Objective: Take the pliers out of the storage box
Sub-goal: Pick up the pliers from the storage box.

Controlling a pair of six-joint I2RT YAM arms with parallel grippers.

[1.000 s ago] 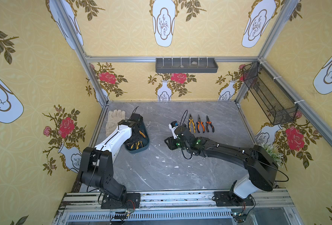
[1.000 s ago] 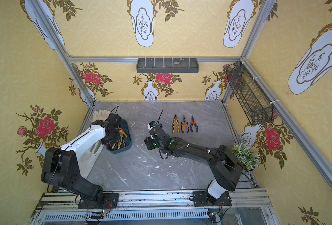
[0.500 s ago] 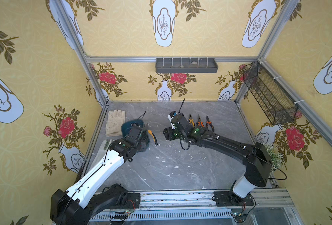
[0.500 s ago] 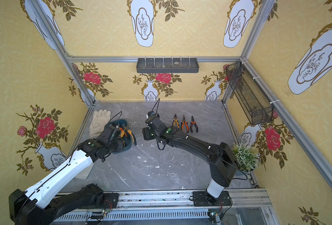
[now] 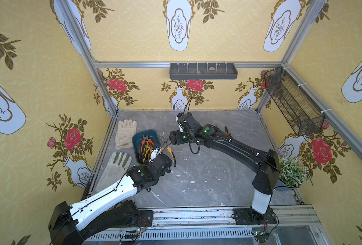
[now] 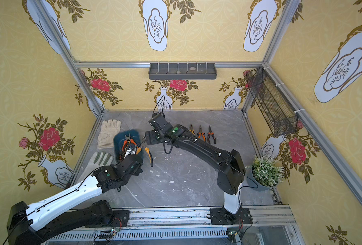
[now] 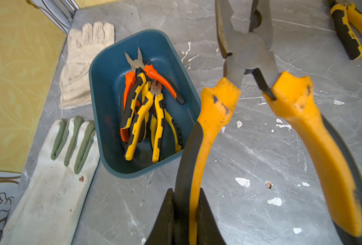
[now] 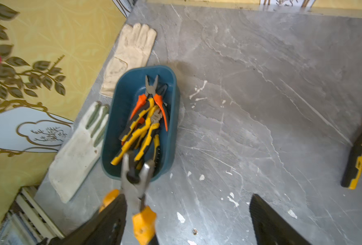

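Note:
The teal storage box (image 5: 138, 137) (image 6: 118, 141) sits at the left of the table and holds several yellow and orange pliers (image 7: 146, 110) (image 8: 146, 118). My left gripper (image 7: 186, 195) (image 5: 161, 151) is shut on one handle of a yellow-and-black pliers (image 7: 216, 110) (image 6: 149, 156). It holds that pliers off the table just right of the box, handles spread. My right gripper (image 8: 187, 197) (image 6: 142, 142) is open, and the held pliers' head (image 8: 135, 182) lies beside one of its fingers. Three more pliers (image 6: 200, 133) lie in a row on the table at the back right.
A cream glove (image 5: 126, 132) and a grey-fingered glove (image 5: 117, 167) lie left of the box by the wall. A grey divided tray (image 5: 203, 71) hangs on the back wall. A wire mesh basket (image 5: 292, 104) is on the right wall, and a potted plant (image 5: 290, 171) stands at the right front.
My left arm drew back from over the box with one pliers held, and now holds it just right of the box. My right gripper moved left toward it and opened wide.

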